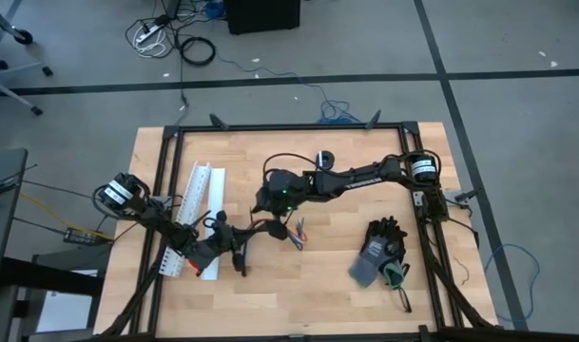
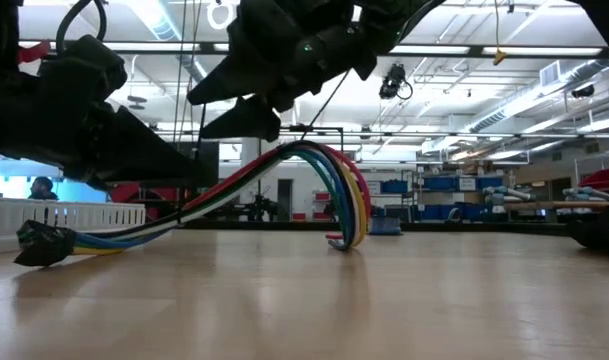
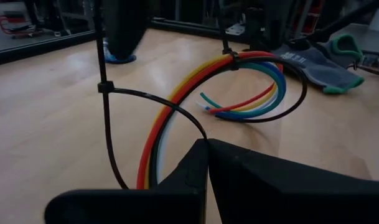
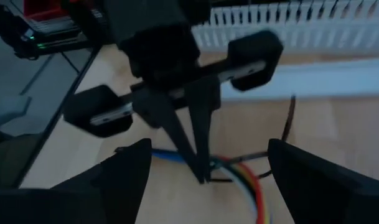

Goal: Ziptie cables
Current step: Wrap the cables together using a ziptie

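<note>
Overhead and tabletop-level views of my two arms at work on the wooden tabletop (image 1: 299,285). My left gripper (image 1: 234,239) sits low near the middle of the tabletop, just beside the white slotted channel (image 1: 196,217), with its fingers pressed together and clamped on the thin black strap of a ziptie looped round the cables (image 2: 314,165). Beside that grip the cables, orange, red, yellow, blue, green and white, rise off the surface in an arch and curve back down, their free ends resting on the wood to the right of both grippers. My right gripper (image 1: 267,201) hangs above the crest of that arch, its fingers spread wide apart and holding nothing; from its own wrist I look down past both fingers at my left gripper and the coloured strands beneath it. Two zipties (image 3: 111,109) circle the cables: one forms a loose black loop close to my left gripper, with its tail standing upright, and the other sits cinched at the top of the arch, with a wider loop trailing round the outer side of the curve. A dark work glove with green trim (image 1: 381,251) lies on the right part of the tabletop, well apart from the cables. At the low view's left edge, a person shows in the room beyond.
</note>
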`<state>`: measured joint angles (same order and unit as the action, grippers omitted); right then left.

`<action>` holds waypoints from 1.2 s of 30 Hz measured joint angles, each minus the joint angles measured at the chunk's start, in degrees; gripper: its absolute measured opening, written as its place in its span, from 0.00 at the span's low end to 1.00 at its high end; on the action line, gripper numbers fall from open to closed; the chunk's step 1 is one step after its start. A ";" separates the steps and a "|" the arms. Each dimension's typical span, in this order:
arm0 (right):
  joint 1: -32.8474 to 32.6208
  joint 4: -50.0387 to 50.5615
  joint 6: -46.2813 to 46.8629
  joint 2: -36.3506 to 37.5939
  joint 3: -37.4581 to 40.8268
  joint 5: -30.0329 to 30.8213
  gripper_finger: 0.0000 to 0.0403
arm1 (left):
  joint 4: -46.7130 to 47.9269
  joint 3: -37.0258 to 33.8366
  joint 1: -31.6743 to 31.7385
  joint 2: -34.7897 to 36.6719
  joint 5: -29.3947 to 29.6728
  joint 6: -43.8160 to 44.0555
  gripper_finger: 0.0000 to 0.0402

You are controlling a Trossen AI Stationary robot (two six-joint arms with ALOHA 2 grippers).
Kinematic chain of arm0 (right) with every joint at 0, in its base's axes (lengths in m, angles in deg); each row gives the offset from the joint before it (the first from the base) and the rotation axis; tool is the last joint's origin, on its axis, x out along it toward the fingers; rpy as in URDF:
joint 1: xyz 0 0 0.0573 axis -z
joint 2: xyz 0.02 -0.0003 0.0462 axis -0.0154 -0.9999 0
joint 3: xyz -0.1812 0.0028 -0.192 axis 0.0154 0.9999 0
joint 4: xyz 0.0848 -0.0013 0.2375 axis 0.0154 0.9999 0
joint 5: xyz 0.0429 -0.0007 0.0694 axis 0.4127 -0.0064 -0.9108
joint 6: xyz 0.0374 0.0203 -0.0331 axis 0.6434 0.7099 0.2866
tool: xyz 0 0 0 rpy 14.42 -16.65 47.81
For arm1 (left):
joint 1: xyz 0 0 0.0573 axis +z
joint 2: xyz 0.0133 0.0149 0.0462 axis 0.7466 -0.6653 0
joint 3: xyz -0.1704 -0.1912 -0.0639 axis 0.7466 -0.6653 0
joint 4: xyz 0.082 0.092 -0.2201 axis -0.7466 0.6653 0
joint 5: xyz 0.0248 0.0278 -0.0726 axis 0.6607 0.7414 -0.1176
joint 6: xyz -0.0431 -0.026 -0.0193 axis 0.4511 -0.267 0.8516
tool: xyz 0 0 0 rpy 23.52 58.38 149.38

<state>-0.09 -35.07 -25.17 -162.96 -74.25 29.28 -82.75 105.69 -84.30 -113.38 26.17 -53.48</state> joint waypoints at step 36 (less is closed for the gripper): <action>0.09 -3.02 -5.93 -0.02 0.02 9.70 0.66 | -0.20 0.00 0.00 0.00 -0.20 -0.13 0.00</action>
<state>0.00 -38.09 -31.10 -162.98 -74.22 38.98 -82.95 105.69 -84.30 -113.38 25.97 -53.61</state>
